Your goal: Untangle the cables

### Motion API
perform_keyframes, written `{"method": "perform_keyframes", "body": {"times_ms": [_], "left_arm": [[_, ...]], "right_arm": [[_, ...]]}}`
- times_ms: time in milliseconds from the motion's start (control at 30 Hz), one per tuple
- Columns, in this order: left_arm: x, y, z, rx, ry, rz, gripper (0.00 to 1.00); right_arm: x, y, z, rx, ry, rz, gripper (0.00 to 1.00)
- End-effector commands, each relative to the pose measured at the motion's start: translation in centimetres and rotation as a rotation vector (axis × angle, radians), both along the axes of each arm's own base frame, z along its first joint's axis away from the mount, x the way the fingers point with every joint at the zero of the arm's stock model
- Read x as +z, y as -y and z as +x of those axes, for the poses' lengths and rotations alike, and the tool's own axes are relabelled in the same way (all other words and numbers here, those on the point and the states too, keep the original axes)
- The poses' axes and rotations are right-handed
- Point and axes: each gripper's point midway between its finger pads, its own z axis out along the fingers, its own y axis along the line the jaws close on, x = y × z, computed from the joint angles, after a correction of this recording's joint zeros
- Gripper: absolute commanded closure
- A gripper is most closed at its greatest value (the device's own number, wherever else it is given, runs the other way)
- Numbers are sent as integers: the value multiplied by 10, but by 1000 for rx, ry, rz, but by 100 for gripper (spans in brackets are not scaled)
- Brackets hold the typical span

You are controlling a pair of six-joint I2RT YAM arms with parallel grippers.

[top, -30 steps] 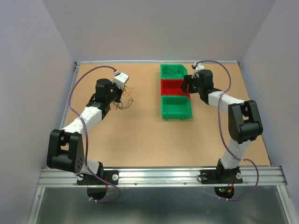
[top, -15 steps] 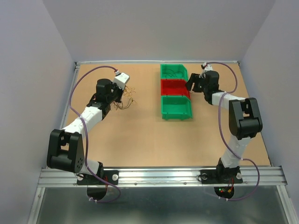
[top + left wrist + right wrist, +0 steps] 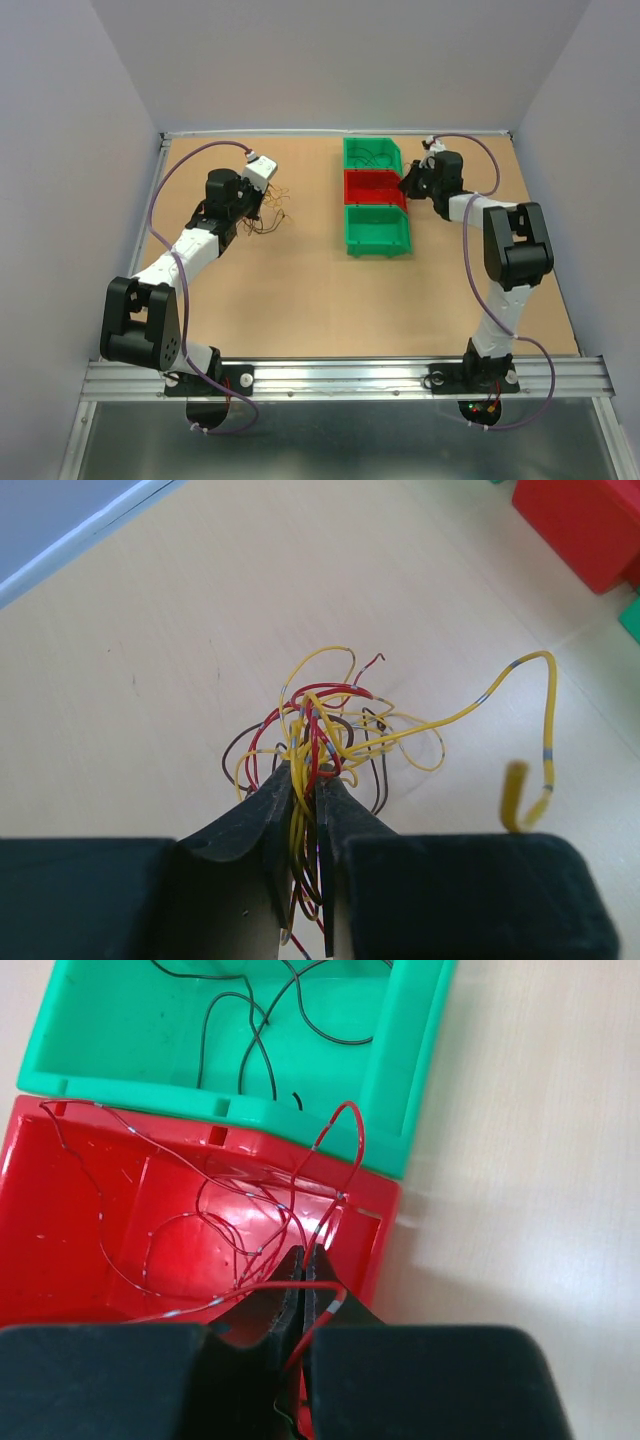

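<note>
The right gripper (image 3: 303,1260) is hanging over the red bin (image 3: 70,1280), just inside its outer wall, with its jaws pressed together on a single red wire (image 3: 345,1150). That wire is arching up from the pinch and looping across the red bin's far corner, onto the rim of the green bin (image 3: 120,1040) touching it on the far side. More thin red wires (image 3: 200,1220) are lying on the red bin's floor, and black wires (image 3: 250,1030) are lying in that far green bin. A second green bin (image 3: 377,232) is sitting against the red bin's near side.

Well apart from the red bin, on the left arm's side of the table (image 3: 300,290), the left gripper (image 3: 305,780) is squeezing shut on a bundle of strands from the tangle of cables (image 3: 315,735). Yellow, red and dark brown loops are spreading out past its tips, and one long yellow wire (image 3: 500,695) is curling out towards the red bin.

The step in hand seems to be dropping the red wire in with its own colour. To do it well, the right gripper should be moving further in over the red bin's floor before parting its jaws, because the springy loop could otherwise be left draped over the green bin's rim. Lowering first would help the wire settle rather than flick out. Meanwhile, the left gripper's firm pinch is likely serving as an anchor for the next pull.
</note>
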Motion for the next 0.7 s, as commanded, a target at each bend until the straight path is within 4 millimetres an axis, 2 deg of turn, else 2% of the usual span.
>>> {"method": "perform_keyframes", "body": {"times_ms": [0, 67, 100, 233, 300, 333, 467, 667], "left_arm": [[25, 4, 2, -14, 76, -9, 77], [25, 4, 2, -13, 76, -9, 77], [25, 5, 2, -13, 76, -8, 77], [25, 4, 2, -11, 74, -7, 77], [24, 5, 3, -13, 71, -7, 77], [23, 5, 4, -12, 69, -4, 77], [22, 5, 4, -13, 65, -2, 77], [20, 6, 4, -15, 63, 0, 77]], "right_arm": [[52, -11, 3, 36, 145, -95, 99], [59, -26, 1, 90, 171, -134, 99], [55, -36, -4, 123, 148, -143, 100], [50, -54, -2, 217, 88, -169, 99], [32, -59, -8, 283, 20, -213, 99], [26, -66, -4, 306, 8, -232, 99], [-2, -74, -4, 376, -42, -344, 99], [-47, -75, -12, 429, -198, -391, 99]]}}
